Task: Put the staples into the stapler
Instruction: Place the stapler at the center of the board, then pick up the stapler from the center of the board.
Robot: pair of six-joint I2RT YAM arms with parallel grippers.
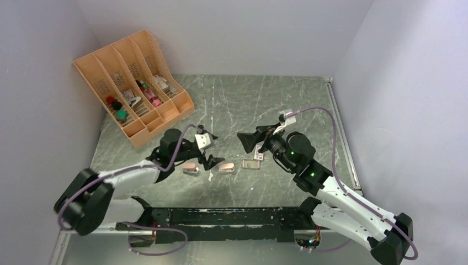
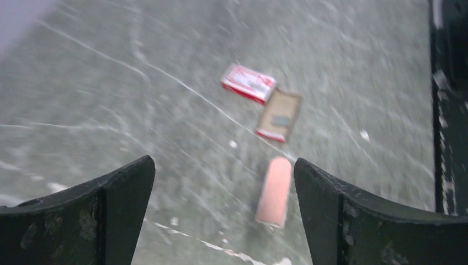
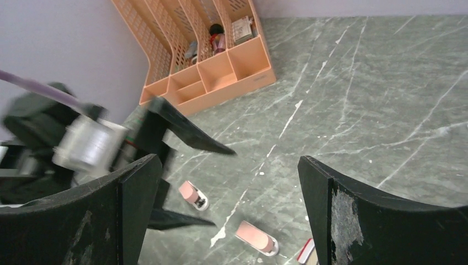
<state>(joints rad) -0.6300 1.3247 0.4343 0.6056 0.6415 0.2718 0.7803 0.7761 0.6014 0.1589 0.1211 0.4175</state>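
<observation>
Two pink staplers lie on the marble table: one (image 1: 190, 168) (image 3: 194, 196) by the left gripper, the other (image 1: 226, 166) (image 3: 256, 237) (image 2: 274, 190) nearer the middle. Just right of them sits the open inner tray (image 1: 251, 164) (image 2: 278, 116) with a grey strip of staples (image 2: 281, 120) in it. The red-and-white box (image 1: 258, 156) (image 2: 248, 83) lies beside it. My left gripper (image 1: 211, 149) (image 2: 223, 163) hangs open above the staplers, holding nothing. My right gripper (image 1: 249, 142) (image 3: 229, 160) is open and empty above the tray and box.
An orange desk organizer (image 1: 132, 83) (image 3: 215, 61) with small items stands at the back left against the wall. White walls close in the table on three sides. The arms' black base rail (image 1: 221, 218) runs along the near edge.
</observation>
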